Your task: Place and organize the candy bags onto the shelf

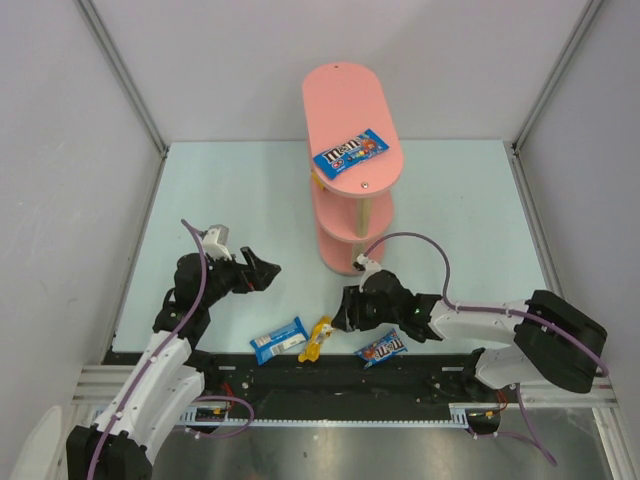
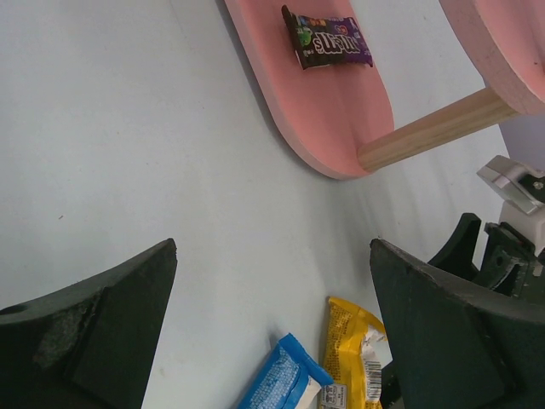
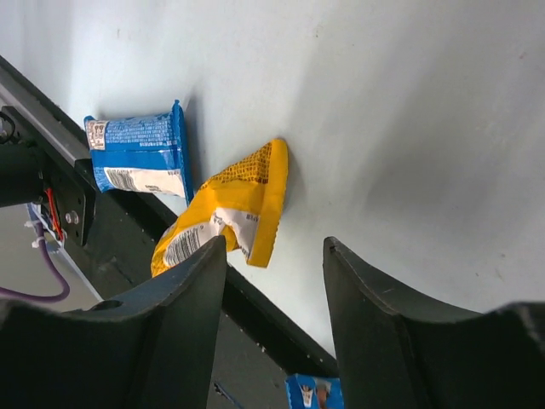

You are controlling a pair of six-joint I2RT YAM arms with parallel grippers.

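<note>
Picking step, I reckoned: the right fingers [image 1: 343,312], half-open and empty, hung over the yellow bag [image 3: 226,213] just beyond their tips, likely needing to drop and pinch it, while the left fingers [image 1: 262,272] gaped wide.

Three blue bags [image 1: 350,153] [image 1: 277,341] [image 1: 382,348], two yellow [image 1: 317,338], one purple [image 2: 328,41]; one shelf [image 1: 345,100].

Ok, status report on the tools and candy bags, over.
Left tool open, empty. Right tool open, next to yellow bag. One blue bag on shelf top. Nothing blocking.
</note>
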